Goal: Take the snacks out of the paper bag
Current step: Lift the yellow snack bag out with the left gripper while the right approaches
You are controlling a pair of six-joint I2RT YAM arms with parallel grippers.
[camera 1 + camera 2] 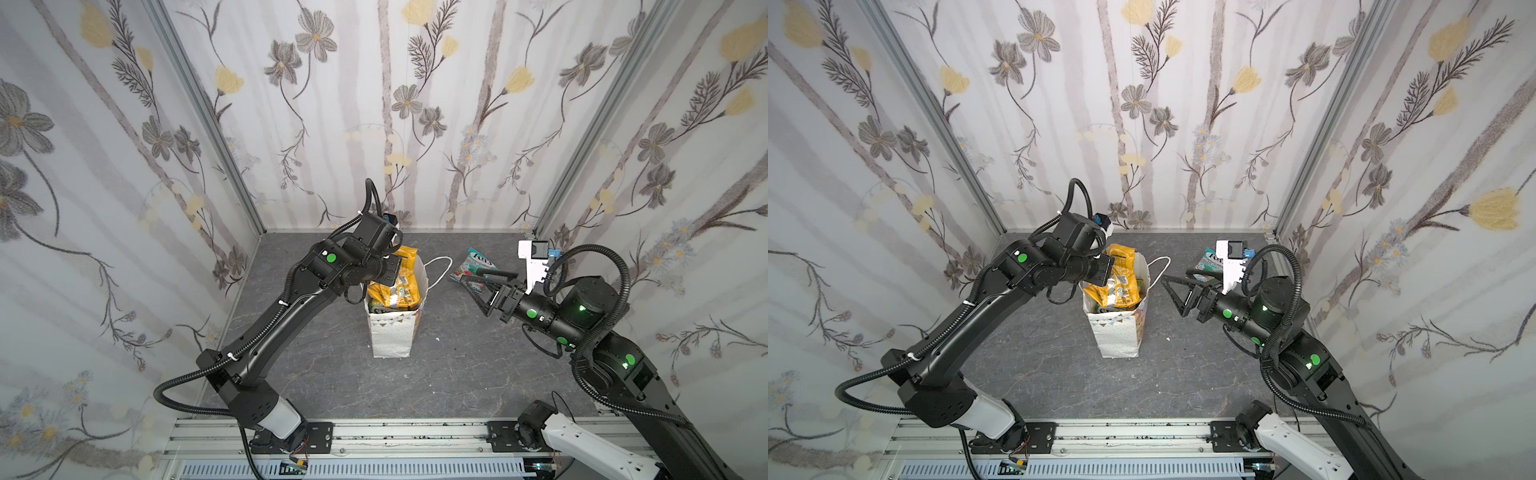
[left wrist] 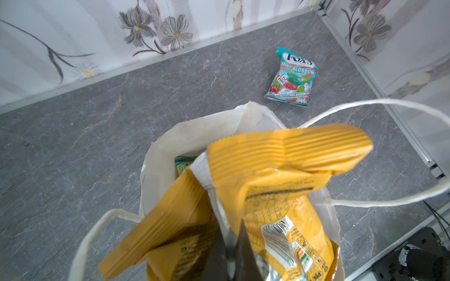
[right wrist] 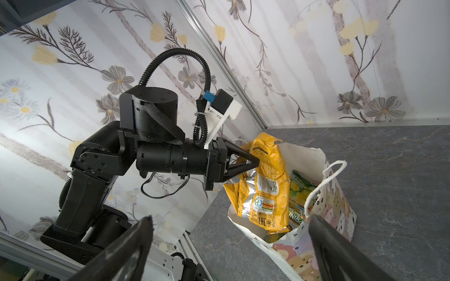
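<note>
The left arm's jaws are clamped on the upper edge of the yellow-orange crinkly foil chip bag (image 3: 267,175). I judge they pinch it high so the rest can slide free of the tall white dotted paper gift bag (image 1: 390,336). The chip bag stands roughly upright, its long axis slightly tilted, crimped seal uppermost and lower end inside the mouth. Whether it clears the yellow-green packet (image 3: 302,187) beneath is hard to tell. The right arm's jaws hang wide apart and empty beside the gift bag, probably waiting their turn. A teal foil candy packet (image 2: 292,77) lies flat on the grey stone-patterned desk (image 1: 457,374), toward the far right corner.
</note>
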